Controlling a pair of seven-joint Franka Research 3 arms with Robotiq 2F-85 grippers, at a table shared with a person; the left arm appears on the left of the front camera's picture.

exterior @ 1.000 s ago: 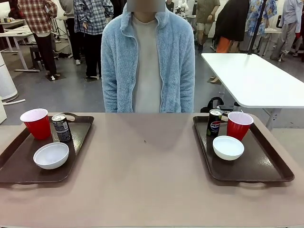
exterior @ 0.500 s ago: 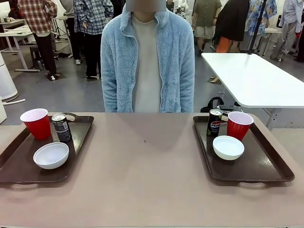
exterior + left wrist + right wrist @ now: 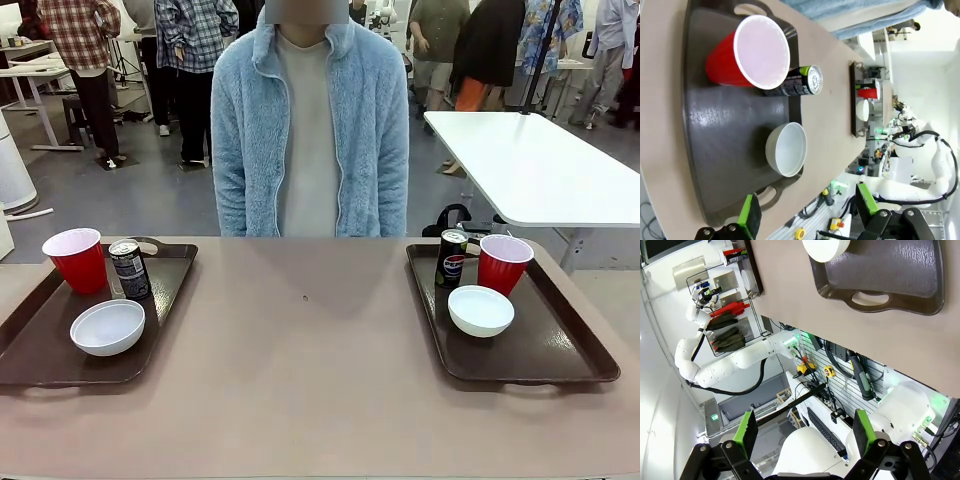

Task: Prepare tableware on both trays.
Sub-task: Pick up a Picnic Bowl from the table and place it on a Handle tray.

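Tableware sits in two matching sets on the beige counter, one set to each dark brown rectangular plastic tray. On the left tray a red plastic cup with a white inside stands at the far corner, a slim dark can just beside it on its right, and a small round white bowl nearer the robot. The left gripper hangs short of this tray's near, handled end, its green-padded fingers spread wide and holding nothing; the bowl lies straight ahead of them, the cup and can farther on. A person in a pale blue fleece stands at the far side, between the trays. On the right tray the order is mirrored: slim dark Pepsi can, then red cup, with the white bowl in front. The right gripper hovers off the counter's near edge, fingers equally wide and empty, this tray's handle ahead. Each arm is nearer its own tray; both sets look complete.
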